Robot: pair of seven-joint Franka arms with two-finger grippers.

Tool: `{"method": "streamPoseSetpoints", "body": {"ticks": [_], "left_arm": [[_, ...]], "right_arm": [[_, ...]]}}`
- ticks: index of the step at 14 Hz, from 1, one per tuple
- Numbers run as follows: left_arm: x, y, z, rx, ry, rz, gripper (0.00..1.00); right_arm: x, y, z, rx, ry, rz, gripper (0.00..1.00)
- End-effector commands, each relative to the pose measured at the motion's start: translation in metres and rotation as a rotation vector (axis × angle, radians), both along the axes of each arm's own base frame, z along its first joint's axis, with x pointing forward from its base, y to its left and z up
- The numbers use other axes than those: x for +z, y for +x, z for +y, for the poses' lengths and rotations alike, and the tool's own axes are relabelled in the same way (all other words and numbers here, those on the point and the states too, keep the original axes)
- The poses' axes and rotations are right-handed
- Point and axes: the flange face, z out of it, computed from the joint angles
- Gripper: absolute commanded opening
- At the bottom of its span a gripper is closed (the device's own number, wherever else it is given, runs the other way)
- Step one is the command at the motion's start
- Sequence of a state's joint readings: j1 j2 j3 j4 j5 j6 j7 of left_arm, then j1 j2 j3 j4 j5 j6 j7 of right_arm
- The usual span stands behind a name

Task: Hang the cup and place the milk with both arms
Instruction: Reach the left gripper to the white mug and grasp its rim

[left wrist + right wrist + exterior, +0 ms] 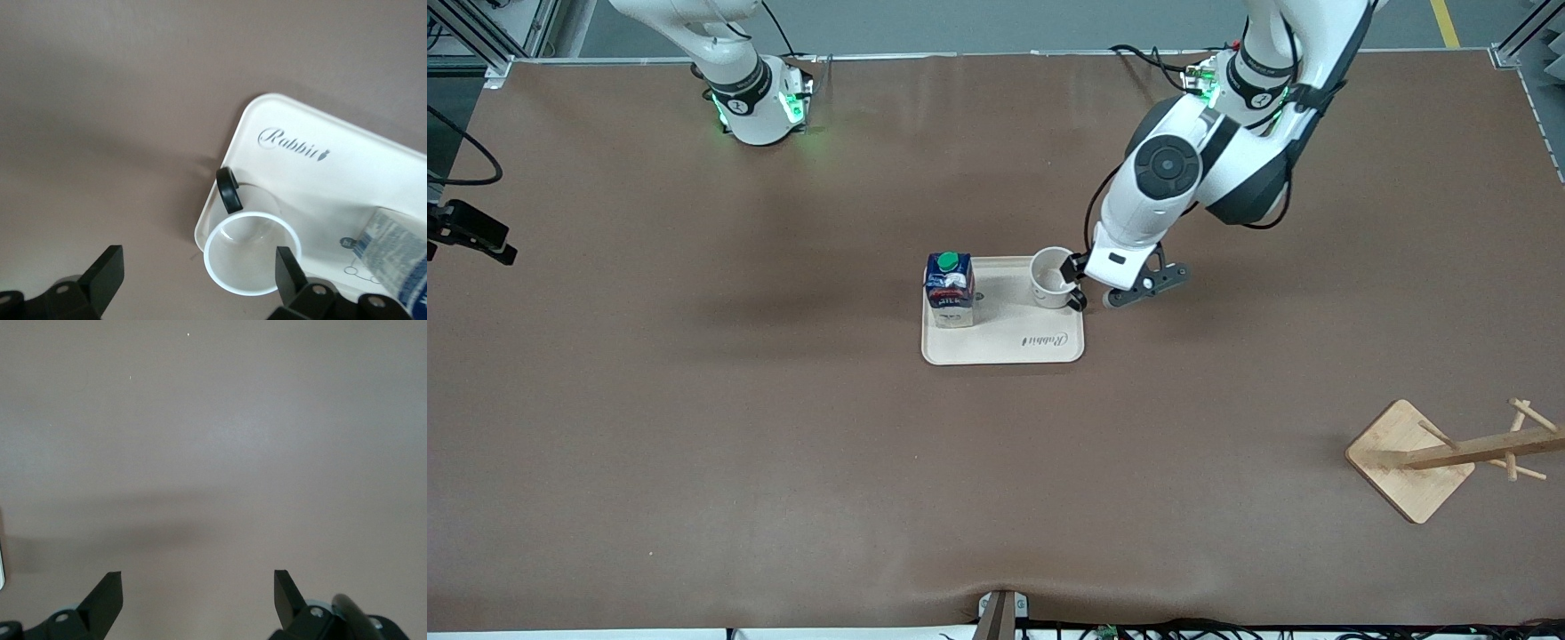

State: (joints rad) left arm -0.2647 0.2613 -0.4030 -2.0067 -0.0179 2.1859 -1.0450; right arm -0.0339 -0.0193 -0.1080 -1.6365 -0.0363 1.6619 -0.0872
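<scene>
Nearest the front camera, a wooden peg rack [1440, 458] lies at about four o'clock on the brown table [694, 444], toward the left arm's end and well apart from everything else. At the table's centre sits a cream tray [1005, 342]. On it the milk [949, 290] stands upright at nine o'clock, and the cup [1052, 278] stands upright at the tray's two o'clock corner, its black handle [229, 190] pointing outward past the rim.

From the wrist camera, the left gripper [197, 273] is spread wide and holds nothing; one finger [287, 267] hangs well above the cup's mouth, the other above and outside the wall. The right gripper [197, 593] waits, wide open and empty, over bare table.

Risk as I judge it: closing off-centre on the thin rim could tip the cup or skid it off the tray's edge.
</scene>
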Motion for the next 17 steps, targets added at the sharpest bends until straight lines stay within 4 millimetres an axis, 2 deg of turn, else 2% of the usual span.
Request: {"method": "streamPoseSetpoints", "body": {"ticks": [1,3,5,10,12,13,14,15,17], "left_arm": [[-0.015,-0.022,-0.006,0.022,0.02,-0.015,0.98],[-0.033,-0.03,-0.01,0.023,0.03,0.009,0.89],[-0.048,-0.042,-0.022,0.03,0.035,0.025,0.76],[-0.096,-0.046,-0.036,0.056,0.054,-0.01,0.64],[-0.108,-0.049,-0.043,0.066,0.048,-0.013,0.48],[-0.113,-0.047,-0.045,0.062,0.04,-0.018,0.2],[-0.115,-0.046,-0.046,0.044,0.042,-0.032,0.03],[-0.116,-0.047,-0.049,0.029,0.047,-0.039,0.0],[-0.117,-0.047,-0.049,0.022,0.049,-0.041,0.0]], "right_arm": [[0.003,0.001,-0.002,-0.001,-0.004,0.001,1.0],[0.003,0.001,-0.003,0.0,-0.005,-0.005,1.0],[-0.007,0.007,0.0,0.006,-0.005,0.009,1.0],[-0.009,0.01,0.005,0.013,-0.002,0.011,1.0],[-0.011,0.01,0.004,0.013,0.007,0.012,1.0],[-0.023,0.017,0.008,0.022,0.008,0.033,1.0],[-0.043,0.025,0.01,0.025,0.008,0.07,1.0],[-0.072,0.037,0.013,0.03,0.017,0.126,1.0],[-0.073,0.038,0.011,0.014,0.044,0.124,1.0]]}}
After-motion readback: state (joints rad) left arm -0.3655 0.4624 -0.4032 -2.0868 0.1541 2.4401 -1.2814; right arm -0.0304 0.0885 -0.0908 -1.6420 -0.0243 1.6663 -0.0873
